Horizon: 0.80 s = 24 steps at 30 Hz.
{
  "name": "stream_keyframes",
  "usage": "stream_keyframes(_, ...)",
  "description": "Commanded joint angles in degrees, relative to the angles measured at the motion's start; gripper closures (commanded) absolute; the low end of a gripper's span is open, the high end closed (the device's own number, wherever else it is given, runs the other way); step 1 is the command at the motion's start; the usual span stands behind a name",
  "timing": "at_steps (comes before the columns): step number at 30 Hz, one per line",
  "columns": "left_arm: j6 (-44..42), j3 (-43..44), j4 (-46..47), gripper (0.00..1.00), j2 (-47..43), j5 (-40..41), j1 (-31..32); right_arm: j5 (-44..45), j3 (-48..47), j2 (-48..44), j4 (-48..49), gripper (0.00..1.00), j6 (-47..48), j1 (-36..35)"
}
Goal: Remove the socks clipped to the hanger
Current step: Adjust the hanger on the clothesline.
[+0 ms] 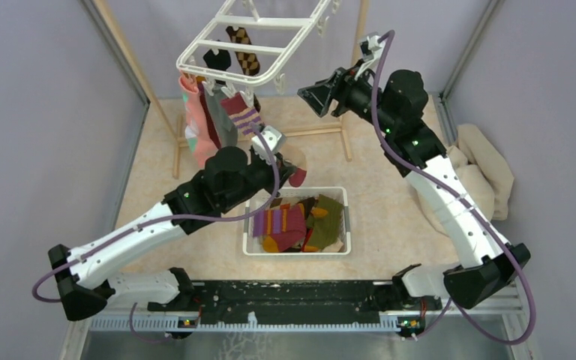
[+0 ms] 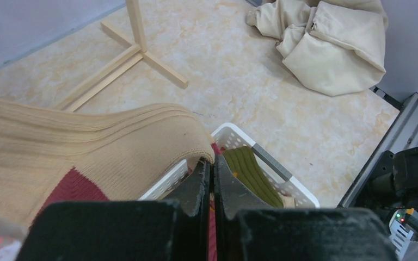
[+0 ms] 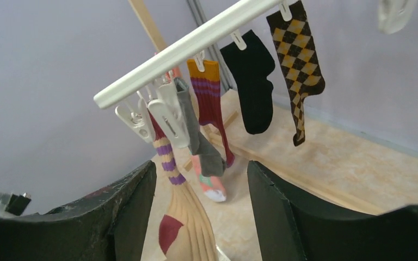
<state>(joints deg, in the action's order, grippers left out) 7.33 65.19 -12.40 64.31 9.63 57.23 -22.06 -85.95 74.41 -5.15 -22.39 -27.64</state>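
Observation:
The white hanger [image 1: 259,34] hangs at the top centre, and its rim bar also shows in the right wrist view [image 3: 196,41]. Pink [image 1: 195,124], grey [image 3: 201,141], maroon-striped [image 3: 209,103], black [image 3: 253,81] and argyle [image 3: 296,60] socks hang from its clips. A beige sock with purple stripes [image 1: 244,114] is still clipped and stretches down to my left gripper [image 1: 289,166]. That gripper [image 2: 212,163] is shut on the sock's edge [image 2: 87,147] above the basket. My right gripper [image 1: 311,96] is open and empty beside the hanger, its jaws pointing toward the hanging socks [image 3: 200,166].
A white slotted basket [image 1: 345,217] with several socks in it stands at the centre, below my left gripper. A beige cloth heap [image 1: 487,169] lies at the right. The wooden pole rack [image 1: 322,131] stands under the hanger. Grey walls close in both sides.

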Motion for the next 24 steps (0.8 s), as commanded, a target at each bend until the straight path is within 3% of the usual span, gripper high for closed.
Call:
stream_keyframes(1, -3.0, 4.8, 2.0, 0.96, 5.9, 2.7, 1.6, 5.8, -5.8, -3.6, -2.3, 0.37, 3.1, -0.2)
stream_keyframes(6, -5.4, 9.0, 3.1, 0.95, 12.9, 3.3, 1.7, 8.7, -6.5, -6.0, -5.6, 0.37, 4.1, 1.5)
stream_keyframes(15, -9.5, 21.6, 1.2, 0.95, 26.6, 3.7, 1.5, 5.6, -7.0, -7.5, -6.4, 0.37, 2.3, 7.9)
stream_keyframes(24, -10.1, 28.8, 0.4, 0.95, 32.8, 2.4, 1.5, 4.9, -8.9, -6.1, -6.9, 0.36, 2.4, 9.5)
